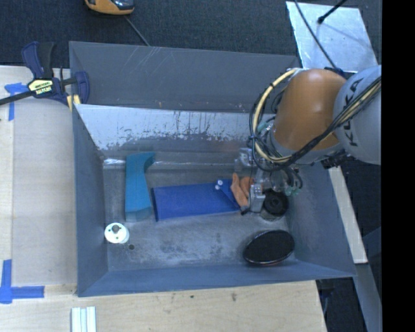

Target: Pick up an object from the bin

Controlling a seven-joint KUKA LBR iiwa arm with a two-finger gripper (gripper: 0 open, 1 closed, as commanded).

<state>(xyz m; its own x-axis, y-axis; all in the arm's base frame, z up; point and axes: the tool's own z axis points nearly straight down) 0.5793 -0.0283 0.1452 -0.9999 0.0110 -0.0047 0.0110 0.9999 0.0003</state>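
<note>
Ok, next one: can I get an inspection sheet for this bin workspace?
Surface: grey metal bin, floor scuffed, back wall streaked.
Job's things: dark blue flat slab mid-floor; small orange piece at its right end, next to the pincer.
Clutter: light blue block beside the slab's left end; white round cap front left; black oval disc front right.
Grippers: pincer low at the slab's right end.
Cables: yellow and black cables looped round the orange wrist cover.
Surroundings: dark floor behind the bin.
</note>
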